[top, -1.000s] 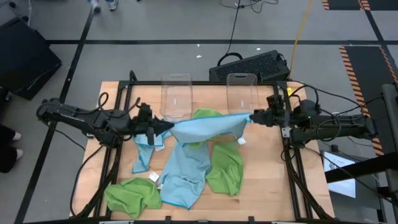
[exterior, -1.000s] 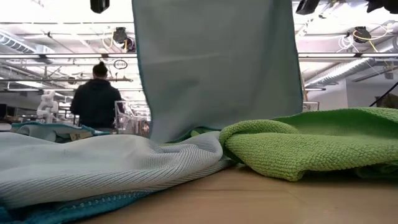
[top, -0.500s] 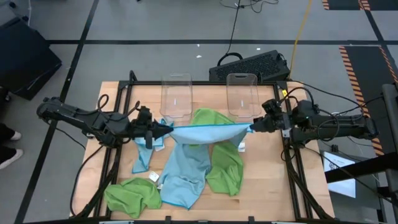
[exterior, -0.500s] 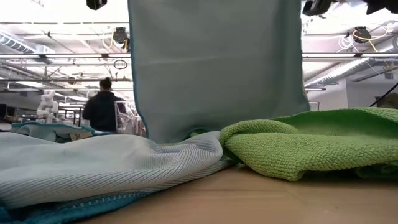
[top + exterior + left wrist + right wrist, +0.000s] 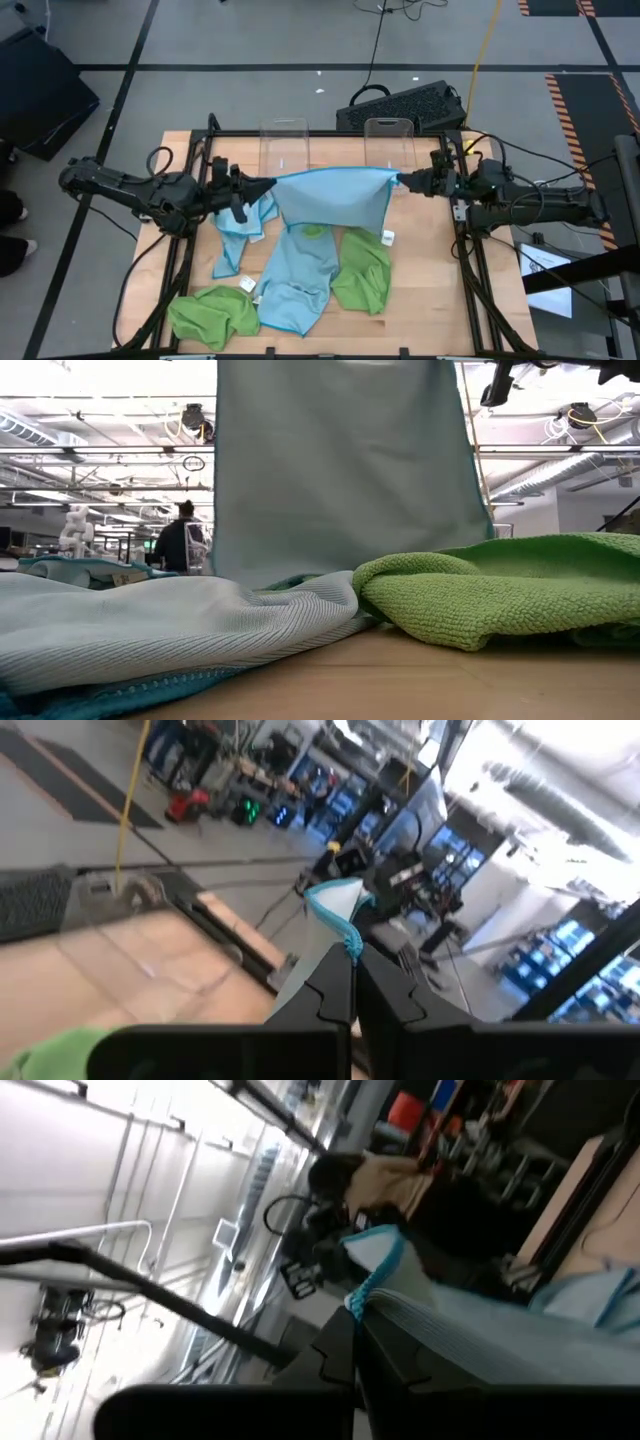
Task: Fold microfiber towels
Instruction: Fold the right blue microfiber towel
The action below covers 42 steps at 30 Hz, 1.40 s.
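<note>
A workshop floor with cables surrounds the wooden table (image 5: pixel 420 300), two clear bins (image 5: pixel 285 150) at its far edge. The left end effector (image 5: pixel 262 187) and right end effector (image 5: pixel 403 181) each pinch a top corner of a light blue towel (image 5: pixel 335 197), stretched between them and hanging. Below it lie other blue towels (image 5: pixel 295 275) and green towels (image 5: pixel 212 312), all rumpled. By my judgement nothing is folded yet; every towel is left

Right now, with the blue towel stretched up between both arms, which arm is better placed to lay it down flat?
Neither alone. The left claw and right claw each pinch a top corner of the held blue towel, which hangs evenly between them, so they should probably lower it together.
</note>
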Available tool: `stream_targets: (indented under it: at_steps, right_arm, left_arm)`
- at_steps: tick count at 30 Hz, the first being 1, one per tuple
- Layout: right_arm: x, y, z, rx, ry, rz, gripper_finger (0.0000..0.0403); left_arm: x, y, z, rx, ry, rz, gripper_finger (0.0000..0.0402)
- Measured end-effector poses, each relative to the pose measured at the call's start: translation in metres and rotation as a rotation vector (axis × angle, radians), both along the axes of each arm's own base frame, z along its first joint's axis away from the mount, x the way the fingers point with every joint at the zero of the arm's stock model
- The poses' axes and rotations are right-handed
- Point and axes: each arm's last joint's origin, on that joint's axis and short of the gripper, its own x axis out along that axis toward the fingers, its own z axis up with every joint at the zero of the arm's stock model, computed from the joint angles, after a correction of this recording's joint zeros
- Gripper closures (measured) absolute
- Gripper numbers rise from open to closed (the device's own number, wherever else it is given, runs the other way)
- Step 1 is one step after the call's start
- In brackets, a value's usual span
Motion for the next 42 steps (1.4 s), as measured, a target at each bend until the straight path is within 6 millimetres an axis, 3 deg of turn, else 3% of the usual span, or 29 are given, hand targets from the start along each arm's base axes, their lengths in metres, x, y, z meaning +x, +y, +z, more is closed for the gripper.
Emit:
stream_targets:
  at_steps: [11, 29, 42]
  right_arm:
    - [-0.010, -0.012, 0.005, 0.008, -0.042, -0.139, 0.0403]
    - [-0.010, -0.007, 0.005, 0.048, -0.042, 0.026, 0.0403]
    - [-0.001, -0.019, 0.000, 0.055, -0.011, -0.315, 0.0403]
  left_arm:
    - [0.000, 0.004, 0.009, 0.041, -0.077, 0.025, 0.0394]
    - [-0.001, -0.004, 0.003, 0.036, -0.024, -0.020, 0.0394]
    - [0.002, 0.018, 0.003, 0.047, -0.012, 0.156, 0.0394]
